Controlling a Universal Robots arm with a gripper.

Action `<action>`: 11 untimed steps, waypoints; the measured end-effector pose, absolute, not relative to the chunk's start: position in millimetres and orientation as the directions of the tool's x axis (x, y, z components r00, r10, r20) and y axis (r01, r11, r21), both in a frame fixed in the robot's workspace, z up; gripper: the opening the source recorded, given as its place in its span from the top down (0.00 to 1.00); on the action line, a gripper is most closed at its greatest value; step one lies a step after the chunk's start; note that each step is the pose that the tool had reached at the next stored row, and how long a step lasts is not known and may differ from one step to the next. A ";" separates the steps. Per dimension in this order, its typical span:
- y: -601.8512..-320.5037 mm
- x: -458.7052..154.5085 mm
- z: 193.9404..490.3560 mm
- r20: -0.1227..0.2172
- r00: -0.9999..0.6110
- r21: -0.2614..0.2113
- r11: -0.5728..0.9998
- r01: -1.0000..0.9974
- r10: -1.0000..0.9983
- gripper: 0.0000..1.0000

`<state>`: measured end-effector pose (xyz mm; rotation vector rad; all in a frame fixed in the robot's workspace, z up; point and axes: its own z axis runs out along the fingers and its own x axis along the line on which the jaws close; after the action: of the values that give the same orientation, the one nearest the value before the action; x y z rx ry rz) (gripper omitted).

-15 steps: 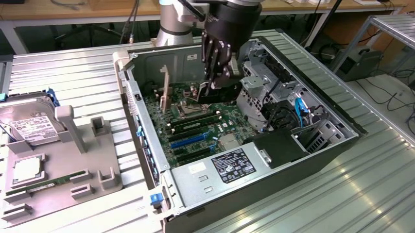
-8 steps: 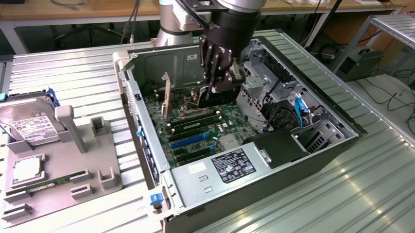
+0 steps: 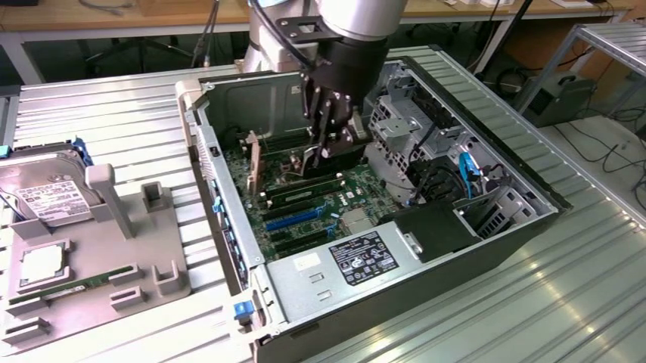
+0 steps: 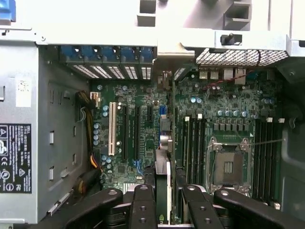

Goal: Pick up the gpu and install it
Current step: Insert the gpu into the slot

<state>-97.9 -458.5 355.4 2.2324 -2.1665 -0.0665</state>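
Pickup done: fingers (image 4: 163, 200) clenched on the gpu (image 4: 162, 183), held edge-down between them over the motherboard (image 4: 143, 138); seating unfinished, apparently.

— Could any writing be read?
— No. The power supply (image 3: 343, 268) carried a black label (image 4: 14, 157) and the hard drive (image 3: 45, 193) a white one, both illegible.

Silver hard drive (image 3: 51, 198) and green memory stick (image 3: 72, 286) on grey fixture tray (image 3: 151, 257), beside open computer case (image 3: 302, 302)
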 end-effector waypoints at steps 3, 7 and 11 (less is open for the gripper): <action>-458.5 -106.9 349.5 -0.010 0.030 0.050 -0.030 -0.998 -1.000 0.74; -458.5 -107.7 340.1 -0.010 0.030 0.049 -0.030 -0.998 -1.000 0.74; -458.4 -107.7 332.7 -0.010 0.030 0.049 -0.030 -0.998 -1.000 0.74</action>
<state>-107.7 -458.4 332.7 2.2335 -2.1675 -0.0641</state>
